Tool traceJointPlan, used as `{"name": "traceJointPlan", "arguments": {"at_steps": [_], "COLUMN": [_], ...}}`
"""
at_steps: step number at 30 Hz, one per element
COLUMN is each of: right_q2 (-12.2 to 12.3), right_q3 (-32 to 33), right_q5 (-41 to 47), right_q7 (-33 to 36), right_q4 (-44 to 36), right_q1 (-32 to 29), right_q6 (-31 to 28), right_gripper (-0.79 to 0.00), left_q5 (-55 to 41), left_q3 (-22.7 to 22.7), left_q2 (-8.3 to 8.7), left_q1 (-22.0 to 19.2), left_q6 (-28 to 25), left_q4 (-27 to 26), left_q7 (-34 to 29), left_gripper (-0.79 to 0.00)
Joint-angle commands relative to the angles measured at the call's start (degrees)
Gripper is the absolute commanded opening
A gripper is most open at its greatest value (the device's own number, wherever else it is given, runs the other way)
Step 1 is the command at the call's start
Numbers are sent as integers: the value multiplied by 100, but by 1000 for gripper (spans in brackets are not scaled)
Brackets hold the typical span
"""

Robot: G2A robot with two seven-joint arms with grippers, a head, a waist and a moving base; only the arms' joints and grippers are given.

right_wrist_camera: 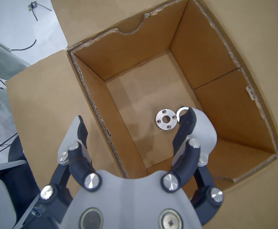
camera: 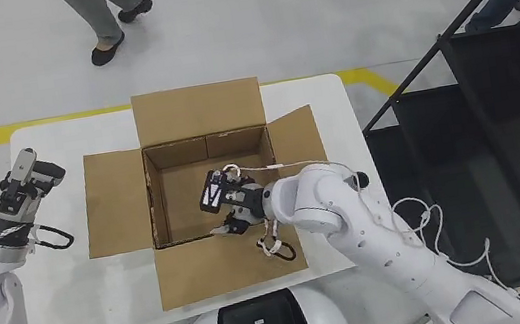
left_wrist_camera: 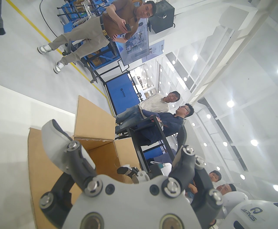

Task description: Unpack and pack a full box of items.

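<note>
I am holding the right tool spread wide above the open box, with a round metal disc lying on the box floor just beside one fingertip, while the left tool, also wide, is hovering by the worktop edge, beyond the box's side flap.

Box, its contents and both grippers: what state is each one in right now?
Box: open, all four flaps folded out.
Right gripper: open, holding nothing, above the box opening.
Left gripper: open, holding nothing, off to one side of the box.
Metal disc: lying flat on the box floor, not gripped.
Metal ring: on the floor beside the disc, partly hidden behind the right gripper.
</note>
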Motion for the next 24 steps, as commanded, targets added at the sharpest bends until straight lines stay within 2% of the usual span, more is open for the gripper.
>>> {"name": "traceJointPlan", "arguments": {"at_steps": [1,10,18,24], "right_q2": [-93,-494,-715,-862], "right_q3": [-279,-1139,-1335,-1358], "right_q5": [49,-167,-5,300], "right_q7": [116,202,539,477], "right_q4": [370,1842,2576,3030], "right_q1": [343,1241,1519,1605], "right_q6": [169,1075,1672,2040], "right_gripper": [0,0,0,0], "left_q5": [0,0,0,0], "left_q3": [0,0,0,0], "left_q2": [0,0,0,0], "left_q1": [0,0,0,0], "left_q6": [0,0,0,0], "left_q4": [0,0,0,0], "left_q7": [0,0,0,0], "left_gripper": [0,0,0,0]}}
